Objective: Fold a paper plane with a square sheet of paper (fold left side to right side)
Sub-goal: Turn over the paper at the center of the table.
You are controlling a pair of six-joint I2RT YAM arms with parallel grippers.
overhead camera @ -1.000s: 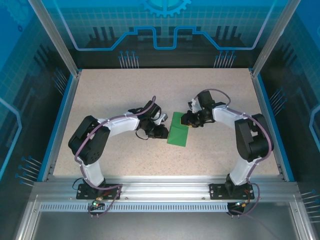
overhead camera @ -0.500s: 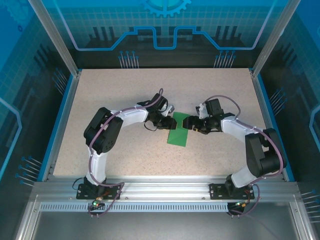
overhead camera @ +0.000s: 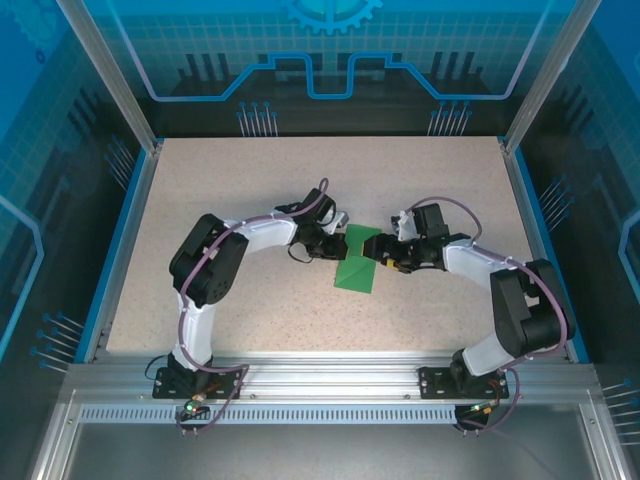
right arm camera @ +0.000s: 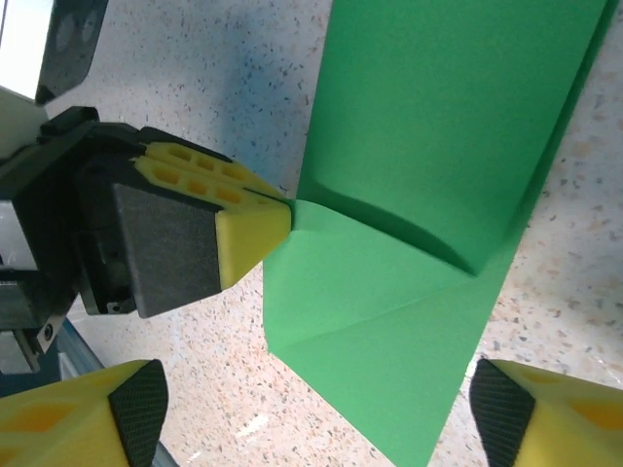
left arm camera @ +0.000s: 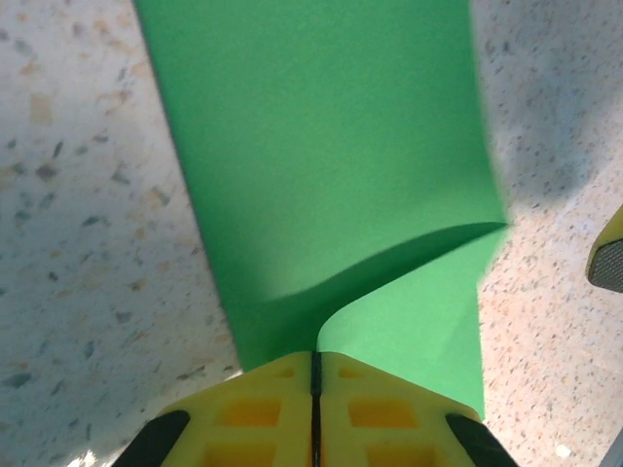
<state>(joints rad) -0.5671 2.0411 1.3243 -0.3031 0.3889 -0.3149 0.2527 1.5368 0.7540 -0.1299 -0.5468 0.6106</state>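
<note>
The square sheet of paper (overhead camera: 357,264) lies mid-table as a bright green folded strip. In the left wrist view the green paper (left arm camera: 331,165) has its near flap curling up. My left gripper (left arm camera: 315,358) is shut on that flap's edge, its yellow fingers (left arm camera: 253,409) pressed together. It sits at the strip's left edge, about midway along. From the right wrist view, the left gripper's yellow fingertips (right arm camera: 251,226) pinch the paper (right arm camera: 438,146) where the raised layer peels off. My right gripper (right arm camera: 311,413) hangs open over the strip's end, one finger on each side, holding nothing. It stands beside the paper's right edge (overhead camera: 380,256).
The speckled beige tabletop (overhead camera: 250,180) is bordered by blue rails and aluminium posts. Both arms bend inward toward the middle. One right fingertip (left arm camera: 607,261) shows at the far right of the left wrist view, near the paper's edge.
My left gripper has reached to the paper's left edge and shut on the flap. My right gripper has opened, left the paper's top and shifted slightly right.
</note>
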